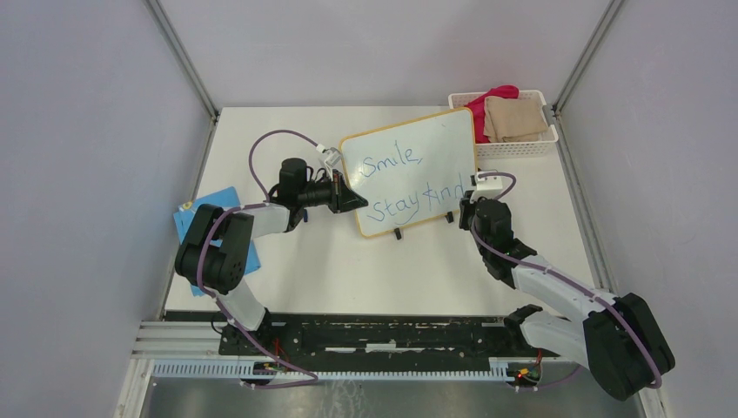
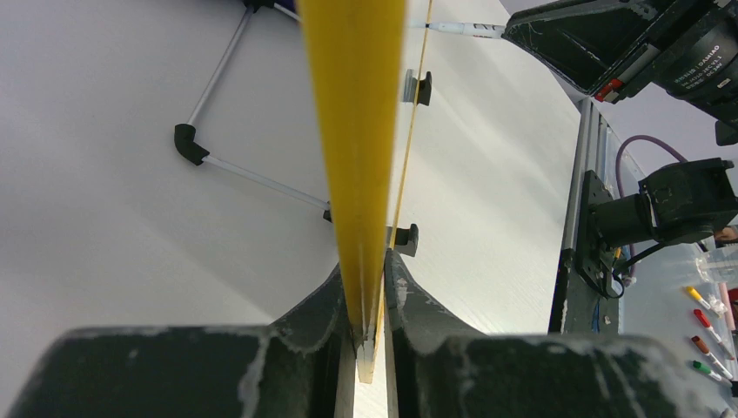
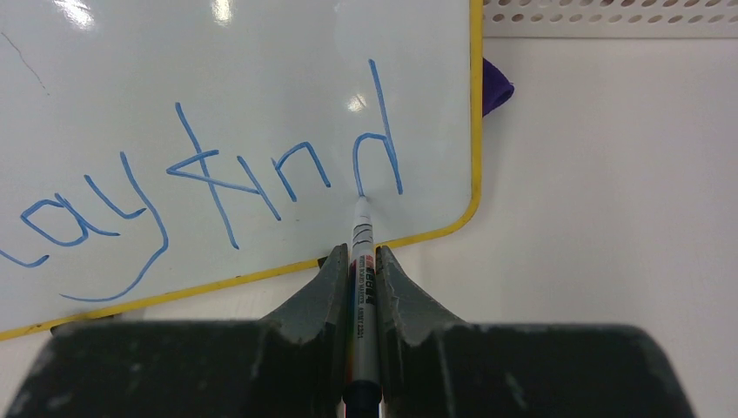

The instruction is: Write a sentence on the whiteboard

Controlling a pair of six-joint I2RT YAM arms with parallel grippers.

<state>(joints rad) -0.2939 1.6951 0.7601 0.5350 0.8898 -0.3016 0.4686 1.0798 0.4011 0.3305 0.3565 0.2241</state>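
Whiteboard (image 1: 409, 170) sits near the table's (image 1: 287, 279) far edge, right of centre, by the basket (image 1: 515, 150). Left tool (image 2: 370, 296) pinches its yellow frame edge; right tool (image 3: 361, 270) pinches a marker (image 3: 362, 231), tip touching the last letter of the sentence (image 3: 218, 174). Stiff, light and slick-faced, it would likely slide under pen pressure, so the rim, clear of smearable ink, looks the place to hold.

1. Whiteboard (image 1: 452, 139): you've got a white rectangle with a thin yellow-orange frame, rounded corners and small black feet showing at its near edge. It sits propped up on the far middle of the table (image 1: 348, 279), skewed with its right end farther back.
2. Sentence (image 1: 409, 183): blue handwriting in two lines. You can read "Smile," above "Stay kind". The "k" is messy, and the "d" ends just short of the right frame.
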